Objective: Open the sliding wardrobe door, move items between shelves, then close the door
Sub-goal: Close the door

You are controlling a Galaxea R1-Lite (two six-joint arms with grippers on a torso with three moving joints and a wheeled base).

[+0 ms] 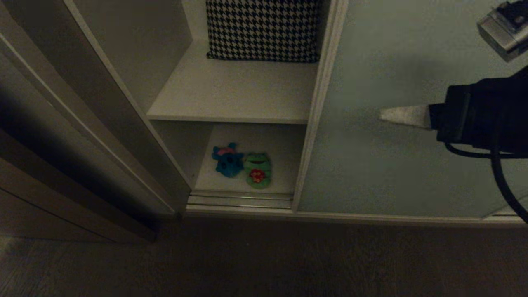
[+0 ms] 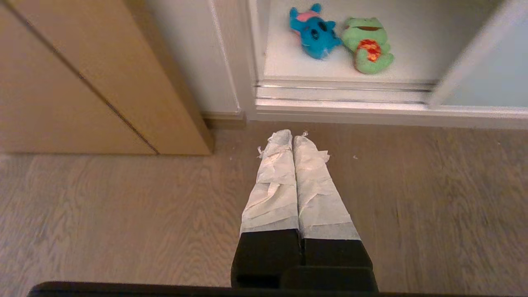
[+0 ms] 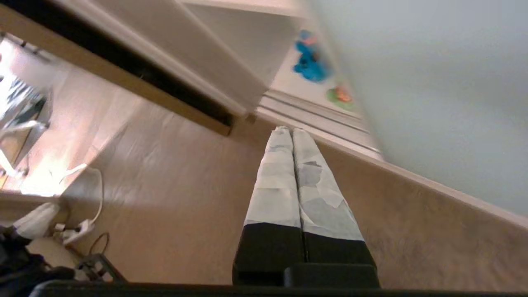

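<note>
Standing slid open, the sliding wardrobe door (image 1: 396,123) exposes the blue plush (image 1: 227,160) and green frog plush (image 1: 258,170) unmoved on the bottom shelf (image 1: 284,144), while the right gripper (image 1: 385,115) hovers before it, fingers together, empty.

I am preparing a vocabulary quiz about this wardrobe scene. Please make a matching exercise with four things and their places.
Things:
1. houndstooth cushion
2. green frog
3. right gripper
4. left gripper

Places:
A. above the wooden floor, outside the wardrobe
B. on the upper shelf
C. in front of the sliding wardrobe door
D. on the bottom shelf, beside the blue creature

Pairs: 1-B, 2-D, 3-C, 4-A
</note>
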